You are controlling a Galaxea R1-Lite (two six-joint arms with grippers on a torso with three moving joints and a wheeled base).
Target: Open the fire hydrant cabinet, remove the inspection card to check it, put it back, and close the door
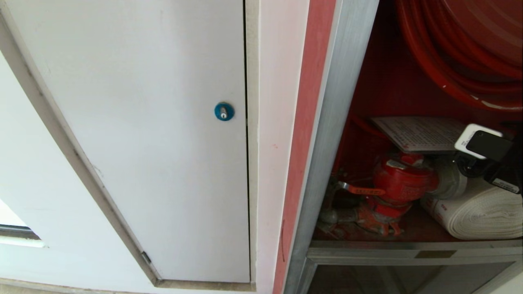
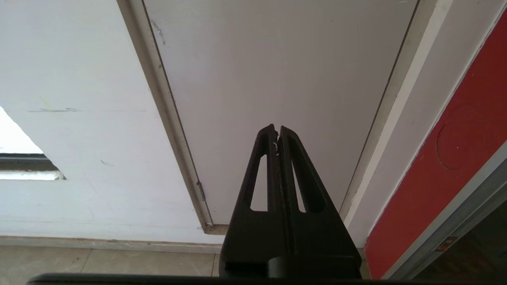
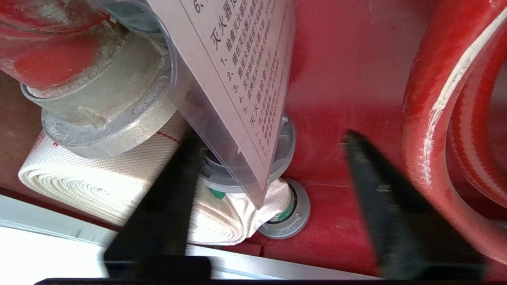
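Cabinet [image 1: 347, 122] stood open; card [image 1: 421, 132] lay inside atop valve [image 1: 402, 179], not yet removed. Right gripper [image 3: 269, 174] straddled card edge, jaws apart, ungripped. Left gripper [image 2: 277, 136] closed, idle by panel [image 2: 277, 71]. Remaining: extraction, check, return, door closing

A plain white wall panel [image 1: 143, 134] with a blue round lock [image 1: 224, 111] stands left of an open silver-framed red cabinet [image 1: 339, 122]. Inside, a pale printed card [image 1: 421, 134] lies above a red valve [image 1: 402, 179], beside a white rolled hose [image 1: 482, 214].
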